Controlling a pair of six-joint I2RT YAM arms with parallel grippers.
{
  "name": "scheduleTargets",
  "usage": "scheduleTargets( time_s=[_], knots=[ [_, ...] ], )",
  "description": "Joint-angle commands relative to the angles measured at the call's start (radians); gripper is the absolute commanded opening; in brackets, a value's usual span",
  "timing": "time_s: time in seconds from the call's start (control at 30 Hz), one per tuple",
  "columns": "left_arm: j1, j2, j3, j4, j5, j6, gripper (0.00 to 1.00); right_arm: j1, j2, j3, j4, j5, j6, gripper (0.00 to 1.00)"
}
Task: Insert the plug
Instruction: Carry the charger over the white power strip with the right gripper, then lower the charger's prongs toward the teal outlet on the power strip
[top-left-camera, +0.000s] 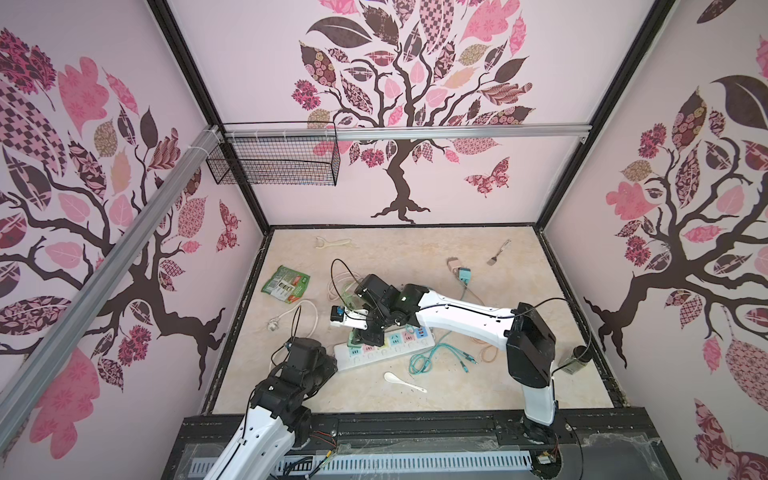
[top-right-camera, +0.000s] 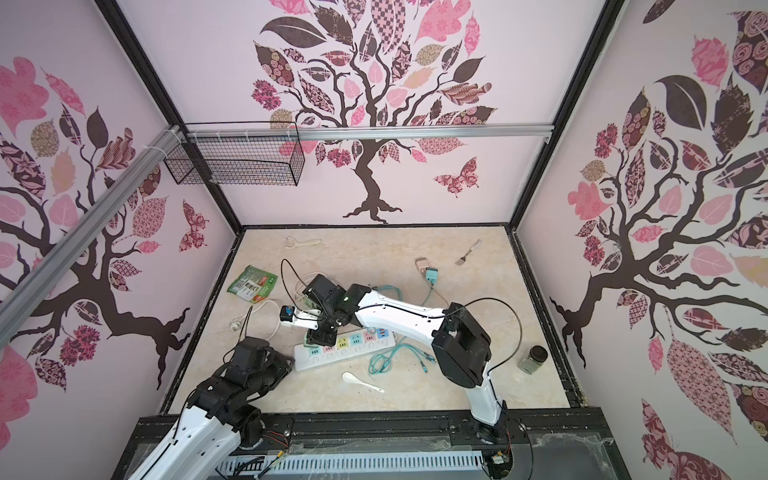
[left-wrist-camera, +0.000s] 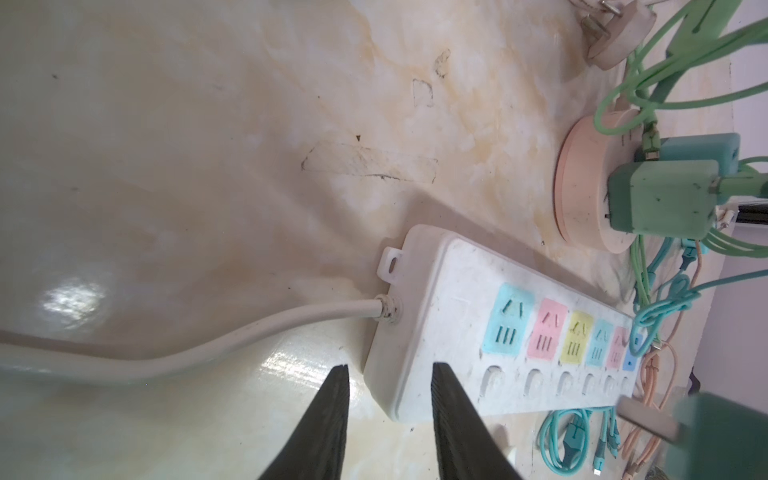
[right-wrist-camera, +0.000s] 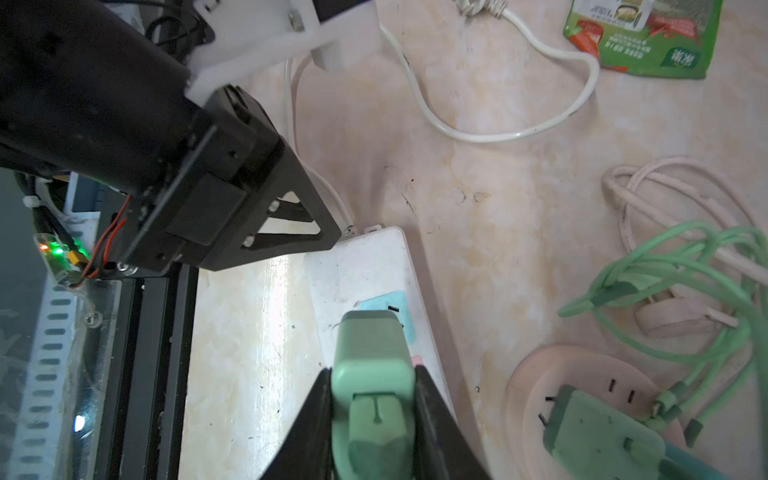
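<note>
R claw (right-wrist-camera: 373, 370) clamps plug (right-wrist-camera: 370, 345); plug's nose sticks out ahead of it, over blue socket (right-wrist-camera: 392, 301) of strip (right-wrist-camera: 365, 266); can't tell if prongs are in; L claw (left-wrist-camera: 390, 368) at narrow gap, nothing btwn tips; strip's cord-end corner just beside it, on bench (left-wrist-camera: 166, 166).

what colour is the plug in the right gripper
Pale mint green; the plug shows best in the right wrist view.

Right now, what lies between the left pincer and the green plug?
Between left pincer and green plug: only the blank white end of the power strip, seen in the right wrist view.
</note>
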Motion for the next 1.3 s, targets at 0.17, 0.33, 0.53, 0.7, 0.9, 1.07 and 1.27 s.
scheduleTargets(
  time_s=[0.17,0.33,0.53,0.7,0.9,1.07,1.27],
  knots=[
    [0.005,-0.005,-0.032,0.040,0.022,0.020,0.35,0.021,0.082,0.056,-0.048,0.038,-0.047,0.24],
    [0.006,0.001,-0.043,0.048,0.030,0.021,0.33,0.027,0.098,0.063,-0.053,0.038,-0.054,0.24],
    [0.005,0.004,-0.052,0.054,0.031,0.024,0.30,0.039,0.121,0.074,-0.056,0.057,-0.065,0.24],
    [0.006,0.001,-0.057,0.054,0.032,0.025,0.29,0.044,0.139,0.086,-0.056,0.066,-0.072,0.24],
    [0.005,0.002,-0.058,0.054,0.032,0.025,0.29,0.046,0.159,0.106,-0.063,0.089,-0.085,0.24],
    [0.005,0.001,-0.059,0.054,0.029,0.025,0.29,0.048,0.176,0.120,-0.081,0.129,-0.104,0.25],
    [0.004,0.003,-0.061,0.054,0.028,0.025,0.28,0.049,0.175,0.128,-0.108,0.149,-0.121,0.25]
  ],
)
